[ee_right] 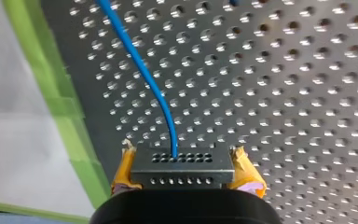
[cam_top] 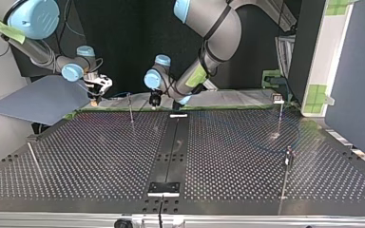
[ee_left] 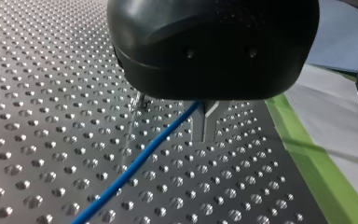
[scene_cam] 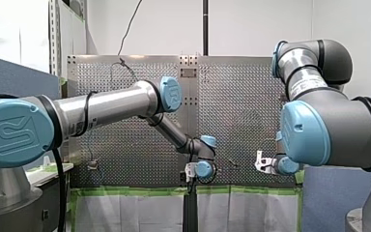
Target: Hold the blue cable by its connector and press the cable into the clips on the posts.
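table [ee_right: 284,93]: r pincer [ee_right: 182,154] low, rectangular connector [ee_right: 182,170]

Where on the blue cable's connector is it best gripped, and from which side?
Grip the connector by its two short end faces, coming from behind, opposite the face where the blue cable exits. It is a rectangular block, so the fingers seat flat and the cable runs free ahead, as my right gripper holds it.

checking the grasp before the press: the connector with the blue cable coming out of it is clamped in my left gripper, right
Not quite: the connector is clamped in my right gripper, between its yellow pads, as the right wrist view shows. The blue cable does come out of it.
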